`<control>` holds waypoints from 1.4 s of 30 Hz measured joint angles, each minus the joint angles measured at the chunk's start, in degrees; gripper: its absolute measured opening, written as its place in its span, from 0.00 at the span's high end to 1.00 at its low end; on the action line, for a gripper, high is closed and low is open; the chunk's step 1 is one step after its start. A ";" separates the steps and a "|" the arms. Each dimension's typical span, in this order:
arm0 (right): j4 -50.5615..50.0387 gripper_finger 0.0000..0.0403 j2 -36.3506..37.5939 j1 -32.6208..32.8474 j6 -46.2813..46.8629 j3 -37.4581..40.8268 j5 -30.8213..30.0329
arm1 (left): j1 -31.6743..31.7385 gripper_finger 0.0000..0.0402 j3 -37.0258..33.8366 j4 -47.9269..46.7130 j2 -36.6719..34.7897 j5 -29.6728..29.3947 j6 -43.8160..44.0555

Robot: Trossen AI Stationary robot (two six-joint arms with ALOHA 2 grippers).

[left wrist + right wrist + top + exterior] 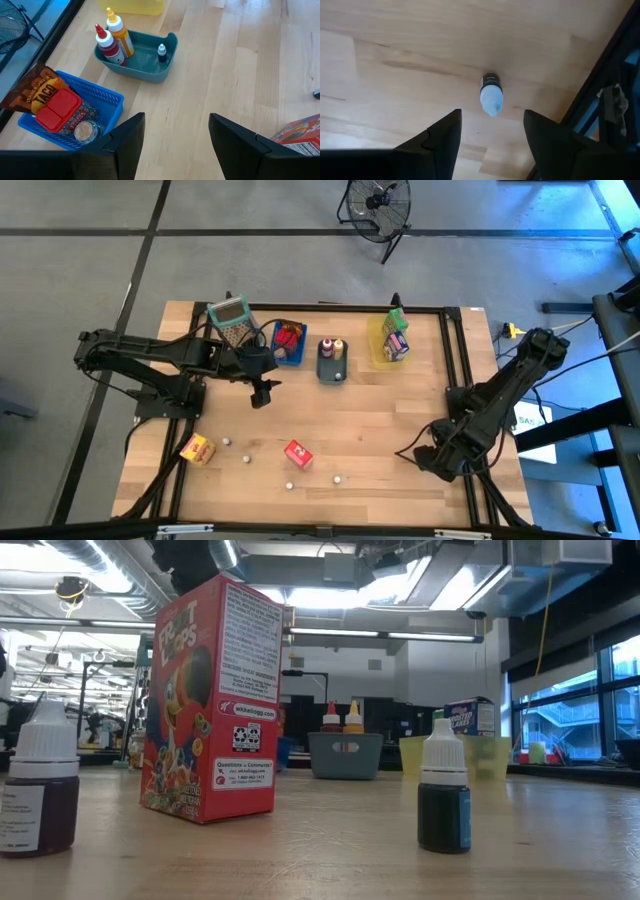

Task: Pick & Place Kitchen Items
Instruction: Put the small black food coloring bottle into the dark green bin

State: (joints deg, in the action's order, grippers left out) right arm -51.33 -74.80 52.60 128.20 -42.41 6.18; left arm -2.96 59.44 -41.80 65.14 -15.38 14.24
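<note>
Nearest, on the front part of the table (pixel 380 430), stand the loose pieces: a yellow-orange carton (pixel 197 448) at the near left, a red cereal carton (pixel 298 454) near the middle, and several small white-capped bottles (pixel 338 478) scattered between and beside them. At table height, the red carton has a dark bottle on either side.

The right gripper (pixel 490 132) sits low at the near right corner, its fingers apart and empty, with one small bottle (pixel 491 93) standing on the wood just ahead of it.

Farther back, the left gripper (pixel 262 392) hovers over bare wood just in front of the trays, fingers apart and holding nothing. Along the far edge stand a mesh basket (pixel 231 321), a blue tray (pixel 105 95) with a brown packet and a red-lidded box, a grey tray (pixel 170 42) with two sauce bottles and a tiny dropper bottle, and a yellow tray (pixel 378 340) with cartons.

The step in hand looks like reaching for the next loose piece. The left arm would do well to come down straight over the red carton, fingers set across its narrow sides, closing only once they are well down over those sides. The bottles are light and will tip easily.
</note>
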 joint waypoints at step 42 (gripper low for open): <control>2.20 0.62 -7.02 -0.04 -0.04 0.02 -0.11 | 0.00 0.46 0.00 0.24 0.02 -0.46 0.00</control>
State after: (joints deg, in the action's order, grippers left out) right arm -49.12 -81.82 52.56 128.16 -42.39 6.07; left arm -2.96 59.44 -41.56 65.17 -15.84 14.24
